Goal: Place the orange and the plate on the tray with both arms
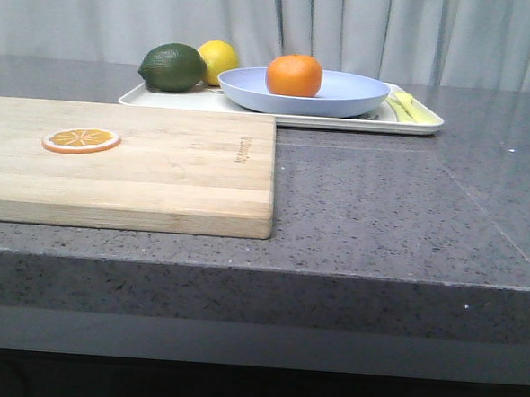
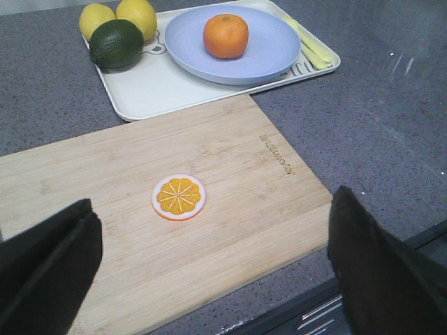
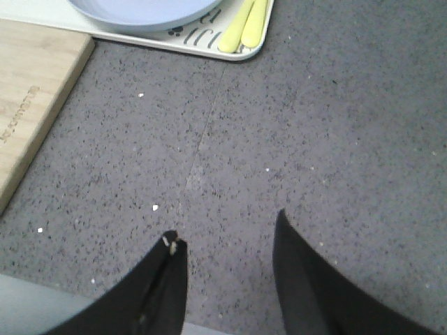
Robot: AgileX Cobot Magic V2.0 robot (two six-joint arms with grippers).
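Observation:
The orange sits in the pale lavender-blue plate, and the plate rests on the white tray at the back of the counter. All three show in the left wrist view: orange, plate, tray. My left gripper is open and empty above the near edge of the wooden cutting board. My right gripper is open and empty over bare counter, with the plate's edge and the tray's corner far ahead. Neither gripper shows in the front view.
A dark green lime and a yellow lemon lie on the tray's left end; the left wrist view shows two lemons. Yellow-green cutlery lies on the tray's right end. A flat orange slice lies on the cutting board.

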